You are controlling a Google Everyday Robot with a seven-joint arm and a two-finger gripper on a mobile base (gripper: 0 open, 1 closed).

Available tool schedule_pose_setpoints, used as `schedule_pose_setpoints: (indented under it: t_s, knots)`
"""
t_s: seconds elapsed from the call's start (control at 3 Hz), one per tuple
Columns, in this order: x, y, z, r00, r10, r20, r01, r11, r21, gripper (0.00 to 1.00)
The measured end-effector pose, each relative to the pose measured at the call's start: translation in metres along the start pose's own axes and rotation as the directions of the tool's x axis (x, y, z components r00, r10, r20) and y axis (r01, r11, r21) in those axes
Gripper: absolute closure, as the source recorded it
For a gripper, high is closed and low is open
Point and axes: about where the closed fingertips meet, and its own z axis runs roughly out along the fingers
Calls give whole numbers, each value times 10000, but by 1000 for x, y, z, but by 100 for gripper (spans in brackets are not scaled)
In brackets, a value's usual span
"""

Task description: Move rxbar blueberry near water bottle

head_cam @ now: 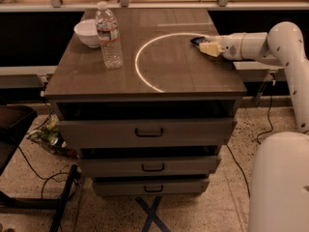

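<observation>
Jaws: shut. Gripper [208, 48] at right of frame, rxbar blueberry [197, 41] right at its tip, toward upper left; water bottle [109, 37] well apart, leftward.
</observation>
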Motion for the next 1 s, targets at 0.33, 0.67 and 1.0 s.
schedule_pose_setpoints:
  t_s: [0.33, 0.67, 1.0]
  knots:
    - [0, 0, 0, 10000, 0, 0, 0, 10000, -2, 100]
    - [0, 0, 0, 10000, 0, -2, 0, 10000, -2, 100]
    - [0, 0, 0, 10000, -2, -3, 2, 10000, -2, 100]
